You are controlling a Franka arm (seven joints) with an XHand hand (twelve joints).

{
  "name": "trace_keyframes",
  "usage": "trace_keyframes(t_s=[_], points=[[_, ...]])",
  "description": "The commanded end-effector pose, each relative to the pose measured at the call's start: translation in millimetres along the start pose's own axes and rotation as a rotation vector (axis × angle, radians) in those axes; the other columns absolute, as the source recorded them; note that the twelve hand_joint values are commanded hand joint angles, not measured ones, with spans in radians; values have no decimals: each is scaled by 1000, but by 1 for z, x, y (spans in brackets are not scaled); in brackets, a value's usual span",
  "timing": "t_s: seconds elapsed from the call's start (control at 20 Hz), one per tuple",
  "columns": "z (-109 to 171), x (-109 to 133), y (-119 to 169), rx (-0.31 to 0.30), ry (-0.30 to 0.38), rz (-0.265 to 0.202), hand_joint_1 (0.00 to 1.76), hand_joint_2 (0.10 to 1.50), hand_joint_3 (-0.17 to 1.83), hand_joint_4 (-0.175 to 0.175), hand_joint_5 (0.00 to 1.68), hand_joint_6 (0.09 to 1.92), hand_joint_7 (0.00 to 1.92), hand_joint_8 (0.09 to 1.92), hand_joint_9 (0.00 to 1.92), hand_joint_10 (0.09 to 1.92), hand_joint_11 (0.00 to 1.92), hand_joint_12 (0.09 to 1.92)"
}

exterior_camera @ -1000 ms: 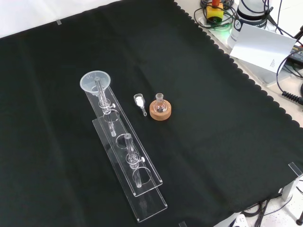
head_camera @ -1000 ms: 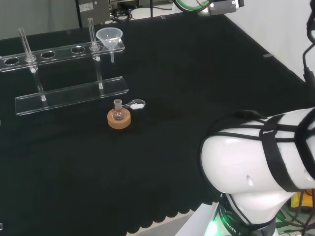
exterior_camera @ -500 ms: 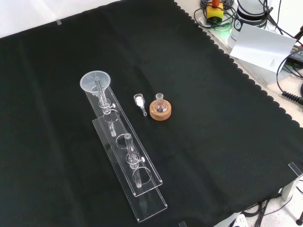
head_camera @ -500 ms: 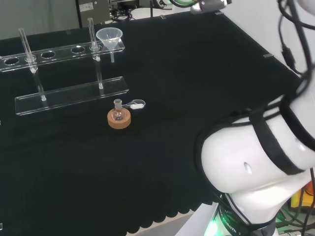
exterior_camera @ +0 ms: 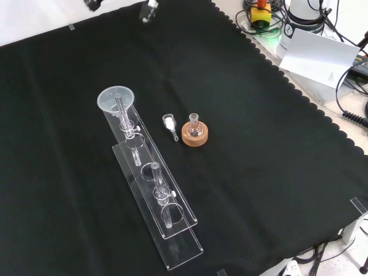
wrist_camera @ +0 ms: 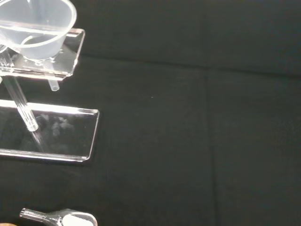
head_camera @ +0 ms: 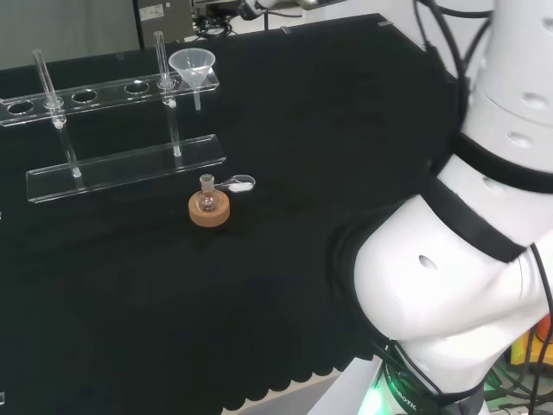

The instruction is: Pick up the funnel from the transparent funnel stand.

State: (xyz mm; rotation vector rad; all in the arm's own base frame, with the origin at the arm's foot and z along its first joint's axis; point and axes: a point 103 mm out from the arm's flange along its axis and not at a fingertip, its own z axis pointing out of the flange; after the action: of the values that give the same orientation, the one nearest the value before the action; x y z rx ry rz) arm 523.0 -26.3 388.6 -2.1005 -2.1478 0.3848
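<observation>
The hand [exterior_camera: 149, 10] comes in at the top edge of the front view, where two tips of its fingers [exterior_camera: 92, 4] show above the black cloth of the bench [exterior_camera: 276, 172]. The tips stand wide apart with nothing between them, so they hold nothing.

The funnel [exterior_camera: 116, 99] sits in the end hole of the transparent funnel stand [exterior_camera: 172, 230], well apart from the fingers and nearer the front camera than they are. It lies roughly between the two tips as that view lines them up. Its mouth faces up and its stem hangs down through the upper bar; the wrist view shows the funnel [wrist_camera: 37, 28] seated on that bar, above the stand's base plate [wrist_camera: 56, 136].

Farther from the fingers than the funnel, a small flask [exterior_camera: 194, 127] stands upright in a cork ring [exterior_camera: 194, 138]. Just beside the ring lies a small clear scoop [exterior_camera: 169, 123] holding white powder
</observation>
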Motion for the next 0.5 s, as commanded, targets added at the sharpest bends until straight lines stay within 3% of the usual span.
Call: trace_keyframes(t_s=[0.05, 0.3, 0.5], points=[[15, 48, 28, 74, -51, -113, 508, 815, 207, -23, 51, 87, 0, 524, 159, 737, 0, 1423], [24, 67, 45, 95, -54, -118, 568, 783, 218, -40, 81, 87, 30, 655, 293, 741, 88, 1472], [32, 69, 59, 123, -40, -119, 584, 774, 221, -41, 87, 87, 15, 668, 290, 733, 124, 1479]])
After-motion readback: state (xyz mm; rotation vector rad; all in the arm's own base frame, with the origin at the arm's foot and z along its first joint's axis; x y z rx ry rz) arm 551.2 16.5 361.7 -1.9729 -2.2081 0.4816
